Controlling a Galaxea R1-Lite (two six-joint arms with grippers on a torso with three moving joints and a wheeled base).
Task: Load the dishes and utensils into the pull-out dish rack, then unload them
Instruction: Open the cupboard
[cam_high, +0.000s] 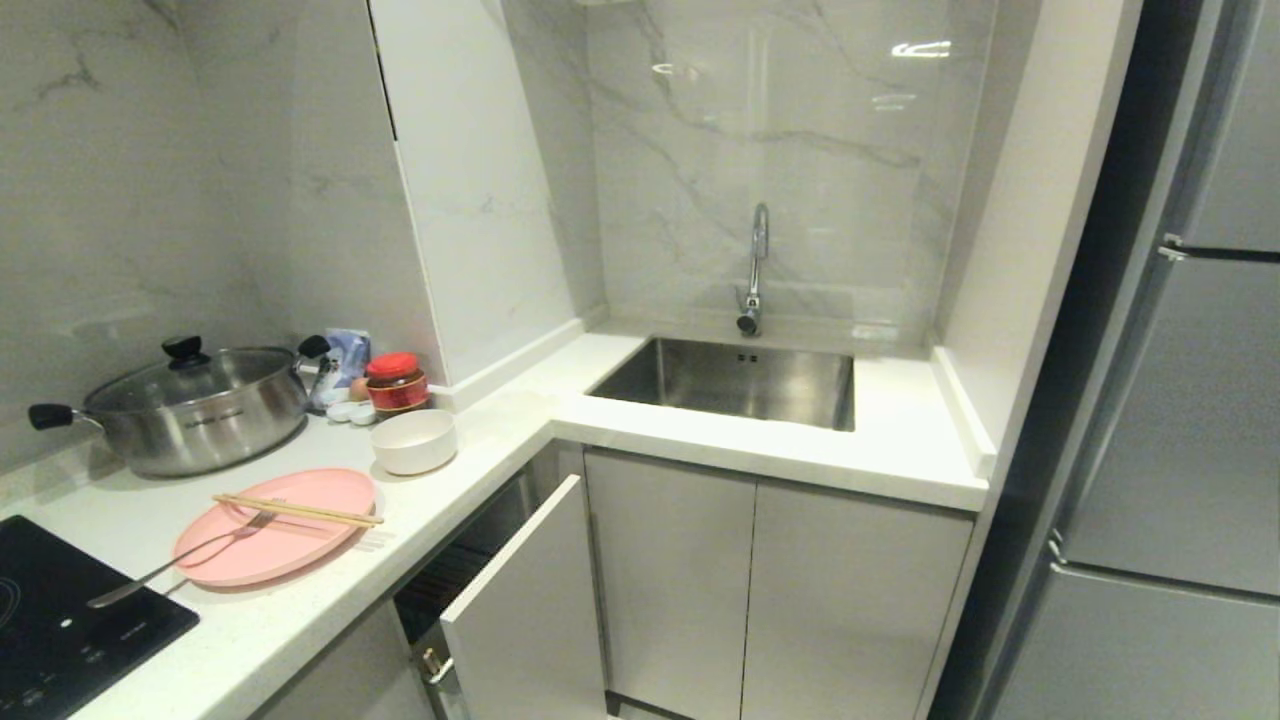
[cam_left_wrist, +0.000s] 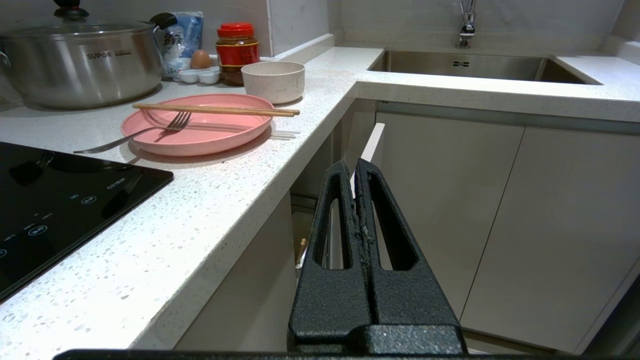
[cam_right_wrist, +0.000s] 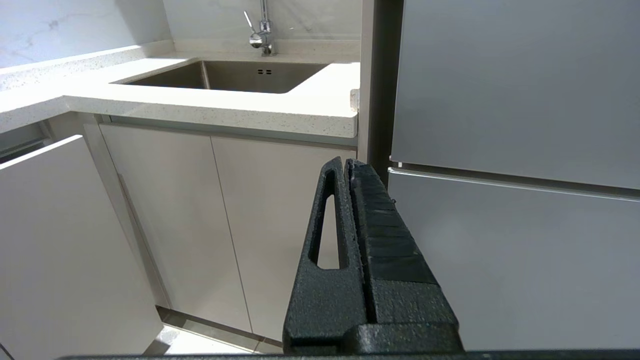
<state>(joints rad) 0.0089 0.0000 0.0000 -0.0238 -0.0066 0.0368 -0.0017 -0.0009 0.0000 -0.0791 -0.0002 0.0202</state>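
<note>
A pale-pink plate (cam_high: 290, 545) (cam_left_wrist: 210, 137) lies on the white counter at the left. A pair of wooden chopsticks (cam_high: 297, 511) (cam_left_wrist: 215, 110) rests across it, and a silver fork (cam_high: 180, 565) (cam_left_wrist: 135, 137) has its tines on the plate. Just behind stands an off-white bowl (cam_high: 414, 441) (cam_left_wrist: 273, 80). The pull-out dish rack's white front panel (cam_high: 525, 610) (cam_right_wrist: 55, 240) stands partly out below the counter; its basket is mostly hidden. My left gripper (cam_left_wrist: 353, 165) hangs shut and empty in front of that panel, below counter height. My right gripper (cam_right_wrist: 345, 161) is shut and empty before the sink cabinet. Neither arm shows in the head view.
A steel pot with a glass lid (cam_high: 195, 405), a red-lidded jar (cam_high: 396, 384) and a black cooktop (cam_high: 70, 620) share the left counter. The steel sink (cam_high: 735, 380) with its tap (cam_high: 757, 265) sits in the corner. A grey fridge (cam_high: 1180, 450) stands at the right.
</note>
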